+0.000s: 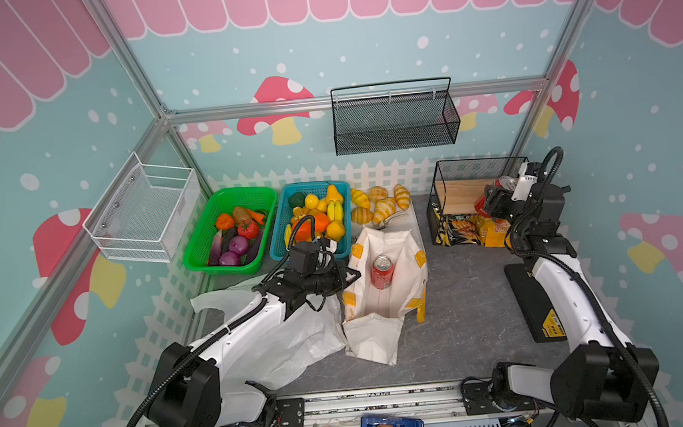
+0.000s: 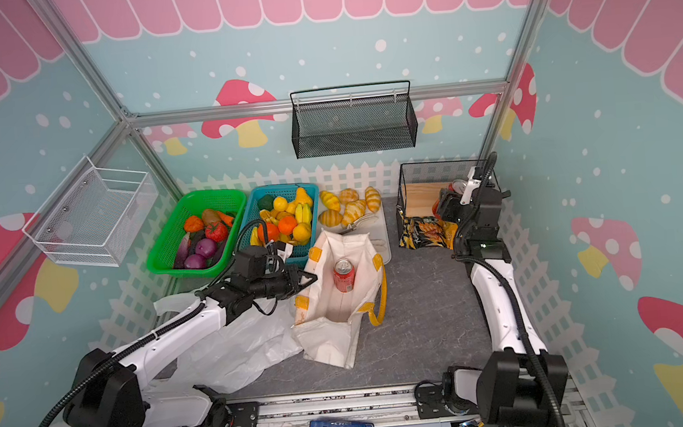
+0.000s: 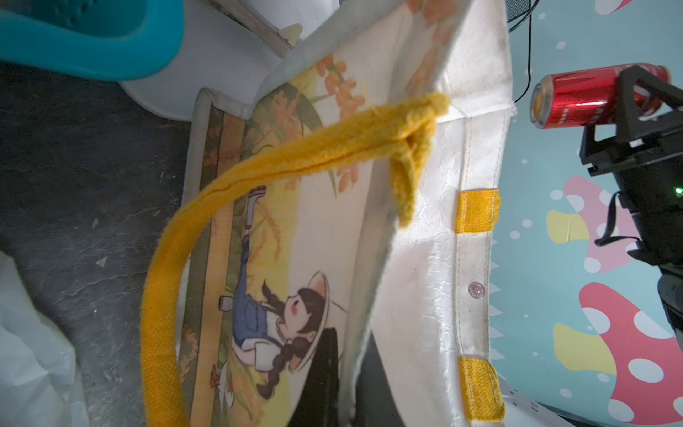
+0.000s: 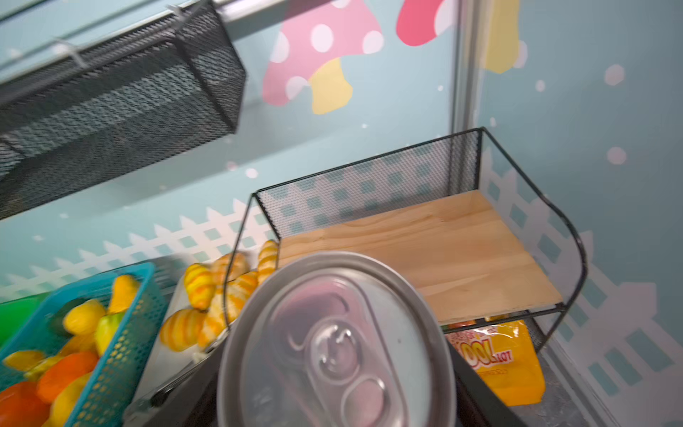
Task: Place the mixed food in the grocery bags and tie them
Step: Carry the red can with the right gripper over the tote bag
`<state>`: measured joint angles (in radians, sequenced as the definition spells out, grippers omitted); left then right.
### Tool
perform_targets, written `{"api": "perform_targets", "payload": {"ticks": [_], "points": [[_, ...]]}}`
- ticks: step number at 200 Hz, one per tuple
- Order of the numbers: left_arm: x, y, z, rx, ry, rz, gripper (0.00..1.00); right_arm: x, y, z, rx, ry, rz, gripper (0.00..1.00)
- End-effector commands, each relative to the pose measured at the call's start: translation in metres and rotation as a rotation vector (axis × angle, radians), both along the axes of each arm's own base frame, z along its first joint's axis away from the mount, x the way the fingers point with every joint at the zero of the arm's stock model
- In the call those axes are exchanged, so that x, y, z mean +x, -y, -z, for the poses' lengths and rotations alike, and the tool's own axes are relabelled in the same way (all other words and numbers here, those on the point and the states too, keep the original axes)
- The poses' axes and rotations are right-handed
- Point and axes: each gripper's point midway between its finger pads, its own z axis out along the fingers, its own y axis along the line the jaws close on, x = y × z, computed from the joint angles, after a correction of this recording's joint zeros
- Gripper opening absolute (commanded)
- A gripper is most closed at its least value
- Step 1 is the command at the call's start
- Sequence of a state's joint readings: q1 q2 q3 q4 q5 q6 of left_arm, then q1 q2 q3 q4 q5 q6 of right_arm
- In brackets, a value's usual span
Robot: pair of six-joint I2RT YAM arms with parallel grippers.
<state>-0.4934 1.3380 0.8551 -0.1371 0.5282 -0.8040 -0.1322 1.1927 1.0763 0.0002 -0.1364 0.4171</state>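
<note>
The stiff white tote (image 1: pixel 383 336) with yellow handles stands open mid-table, a red soda can (image 1: pixel 381 272) upright inside it. My left gripper (image 1: pixel 352 274) is shut on the tote's left rim; in the left wrist view its jaws (image 3: pixel 345 384) pinch the tote wall (image 3: pixel 417 295). My right gripper (image 1: pixel 497 196) is shut on a second red soda can (image 1: pixel 503 185) at the black wire rack (image 1: pixel 445 181); that can's silver top (image 4: pixel 336 344) fills the right wrist view. The crinkly white plastic bag (image 1: pixel 300 343) lies flat under my left arm. The tomato (image 1: pixel 248 229) and purple onions (image 1: pixel 239 244) sit in the green basket (image 1: pixel 201 250).
A teal basket (image 1: pixel 279 236) of yellow and orange fruit stands behind the tote, with croissants (image 1: pixel 381 207) on a white tray beside it. Snack bags (image 1: pixel 462 230) fill the rack's lower shelf. A black slab (image 1: pixel 534 303) lies under my right arm. Wire baskets hang on the walls.
</note>
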Motion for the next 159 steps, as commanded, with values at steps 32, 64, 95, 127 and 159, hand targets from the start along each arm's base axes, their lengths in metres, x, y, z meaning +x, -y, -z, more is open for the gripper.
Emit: {"api": "perform_targets", "payload": {"ticks": [32,64,95,127,159], "points": [[0.004,-0.004,-0.002,0.005,0.019,-0.017,0.0,-0.056,-0.152,-0.069,-0.04,0.211,-0.564,0.21],[0.005,-0.004,-0.004,0.005,0.024,-0.018,0.0,-0.085,-0.22,-0.05,-0.092,0.21,-0.816,0.21],[0.005,-0.004,-0.007,0.01,0.026,-0.019,0.0,-0.12,-0.276,-0.003,-0.179,0.194,-1.022,0.22],[0.006,-0.004,-0.006,0.016,0.021,-0.019,0.0,-0.146,-0.306,0.043,-0.198,0.17,-1.185,0.23],[0.006,-0.004,-0.007,0.016,0.024,-0.016,0.0,-0.163,-0.328,0.085,-0.201,0.095,-1.315,0.23]]}}
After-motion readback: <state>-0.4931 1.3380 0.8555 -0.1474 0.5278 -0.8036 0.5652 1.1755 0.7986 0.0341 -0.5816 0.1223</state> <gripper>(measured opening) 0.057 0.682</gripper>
